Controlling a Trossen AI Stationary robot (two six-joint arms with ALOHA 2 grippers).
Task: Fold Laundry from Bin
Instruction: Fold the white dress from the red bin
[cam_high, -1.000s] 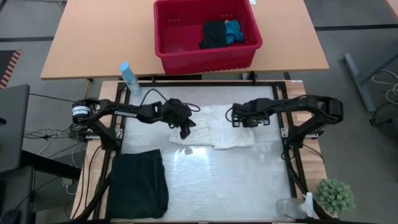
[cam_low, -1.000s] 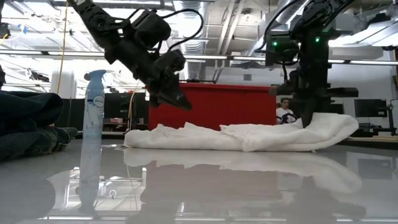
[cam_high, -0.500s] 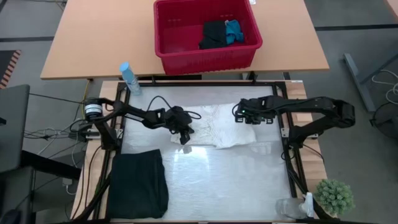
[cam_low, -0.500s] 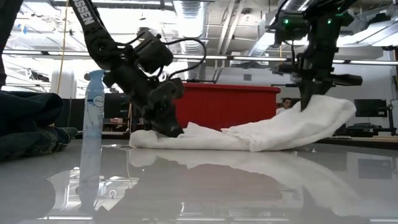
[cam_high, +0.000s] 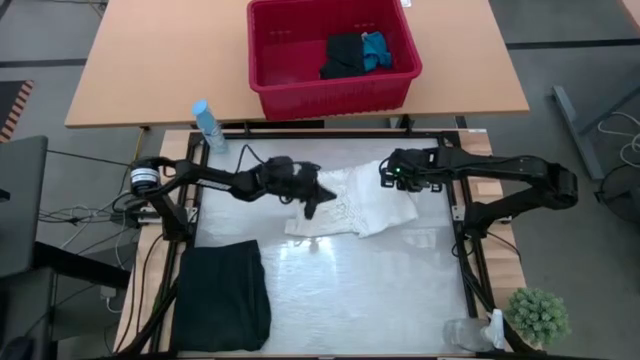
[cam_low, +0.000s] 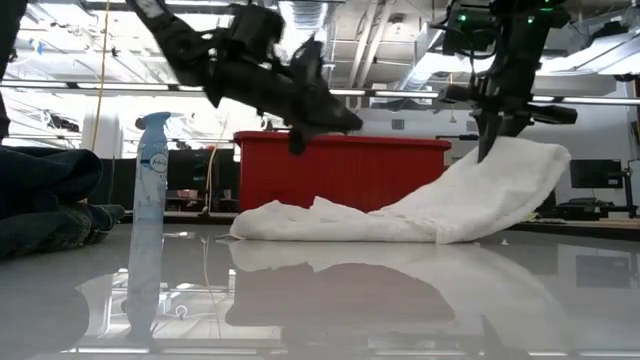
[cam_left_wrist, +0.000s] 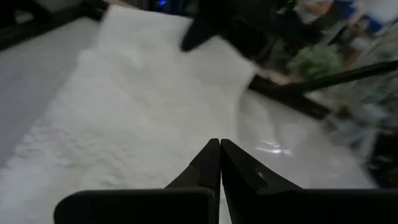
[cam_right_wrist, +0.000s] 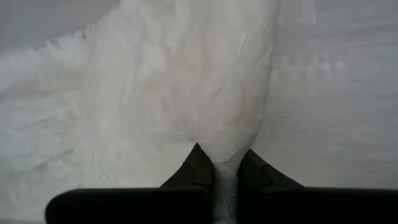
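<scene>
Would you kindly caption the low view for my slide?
Right tool lifts white garment's edge; left tool hovers shut before the red bin.

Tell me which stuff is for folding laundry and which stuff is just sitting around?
For the job:
white cloth, pinched by the right gripper
folded black garment
red bin holding black clothes and a blue one
left gripper, jaws shut and empty

Just sitting around:
spray bottle
little plant
</scene>
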